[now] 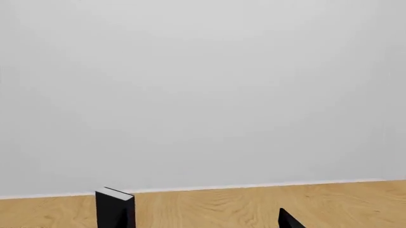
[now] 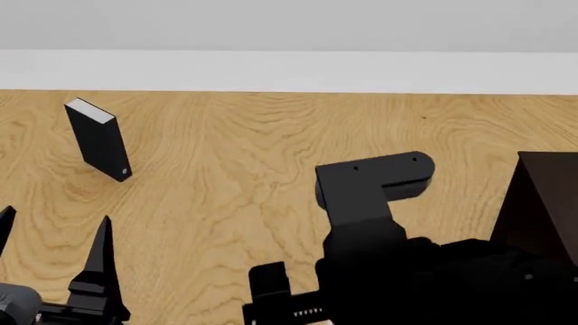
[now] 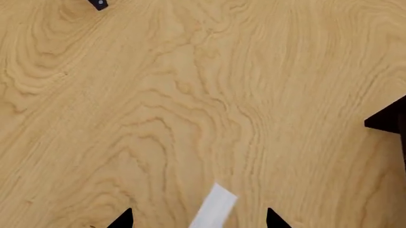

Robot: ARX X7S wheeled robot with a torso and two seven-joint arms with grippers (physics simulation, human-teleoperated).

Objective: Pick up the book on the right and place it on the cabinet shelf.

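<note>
The book [image 3: 216,204] is seen only in the right wrist view, as a slim pale strip lying on the wood-grain surface [image 2: 243,149], between the two dark fingertips of the right end effector [image 3: 198,219]. These fingertips are spread wide, with bare wood showing on either side of the strip, so nothing is gripped. In the head view the book is hidden beneath the right arm. The dark cabinet [image 2: 542,203] is seen at the right edge, well apart from a black book [image 2: 97,139] standing upright at the far left. The left end effector [image 2: 54,237] is held open and empty, low at the left.
</note>
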